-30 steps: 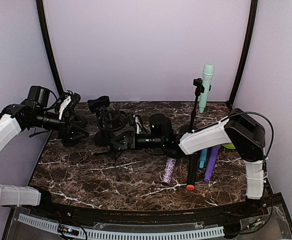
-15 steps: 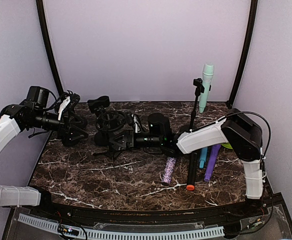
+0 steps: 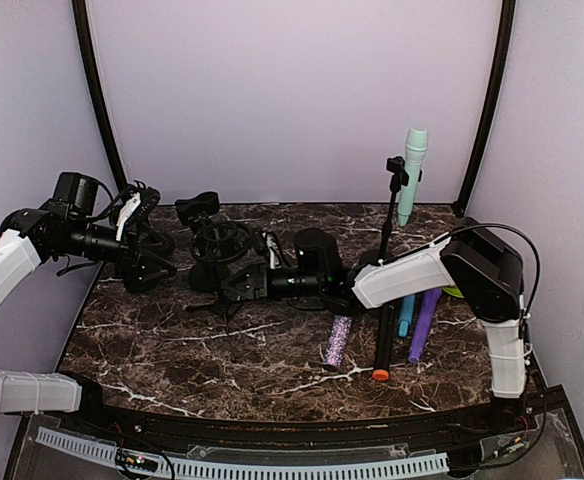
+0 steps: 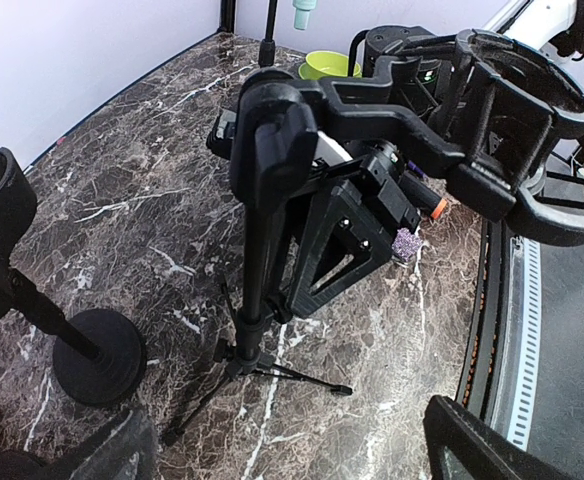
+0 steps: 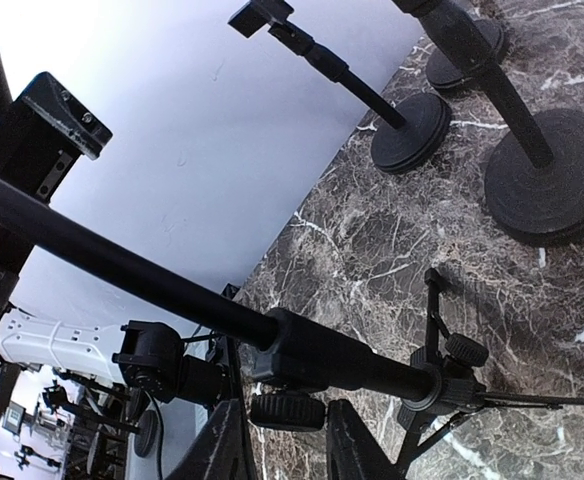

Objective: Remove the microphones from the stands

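Ideally we'd close square on the black tripod stand (image 4: 257,250) w/o tipping it: right hand (image 5: 290,442), fingers apart, straddles it low down, prob. not gripping yet. Left hand (image 4: 292,445) wide open, empty. Mint-green microphone (image 3: 413,172) sits clipped upright on slim black stand (image 3: 388,230), back right of dark marbled bench (image 3: 172,350).

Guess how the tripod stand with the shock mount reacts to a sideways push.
It probably tips easily: the shock mount sits high on the tripod stand, and its thin legs splay only narrowly. It is likely light, so it may slide on the smooth marble table rather than hold. The pole looks rigid, not floppy.
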`<state>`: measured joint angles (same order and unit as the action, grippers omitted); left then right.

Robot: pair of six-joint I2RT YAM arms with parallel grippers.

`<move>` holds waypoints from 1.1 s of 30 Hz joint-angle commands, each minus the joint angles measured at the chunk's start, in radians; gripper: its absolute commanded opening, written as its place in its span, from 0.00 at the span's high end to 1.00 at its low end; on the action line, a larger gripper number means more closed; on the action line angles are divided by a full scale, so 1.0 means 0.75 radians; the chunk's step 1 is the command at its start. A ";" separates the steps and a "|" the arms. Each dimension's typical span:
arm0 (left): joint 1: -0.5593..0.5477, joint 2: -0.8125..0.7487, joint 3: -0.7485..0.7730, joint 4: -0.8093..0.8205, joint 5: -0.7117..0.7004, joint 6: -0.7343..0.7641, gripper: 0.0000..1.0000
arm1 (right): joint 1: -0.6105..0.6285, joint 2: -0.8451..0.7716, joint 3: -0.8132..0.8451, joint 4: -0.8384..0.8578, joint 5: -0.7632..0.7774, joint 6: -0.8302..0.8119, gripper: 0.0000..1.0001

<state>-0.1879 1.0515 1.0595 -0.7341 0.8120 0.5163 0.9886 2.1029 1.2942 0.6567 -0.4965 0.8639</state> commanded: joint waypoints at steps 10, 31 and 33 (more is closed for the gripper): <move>0.008 -0.024 -0.005 -0.015 0.030 0.011 0.05 | 0.013 0.033 0.050 -0.003 0.051 -0.005 0.67; 0.009 -0.024 -0.002 -0.029 0.034 0.015 0.05 | 0.066 -0.095 0.036 -0.245 0.349 -0.332 1.00; 0.009 -0.024 -0.001 -0.032 0.034 0.017 0.05 | 0.092 -0.113 0.037 -0.298 0.432 -0.427 1.00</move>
<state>-0.1879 1.0512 1.0599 -0.7349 0.8158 0.5198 1.0290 2.0750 1.3178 0.5346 -0.3218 0.7097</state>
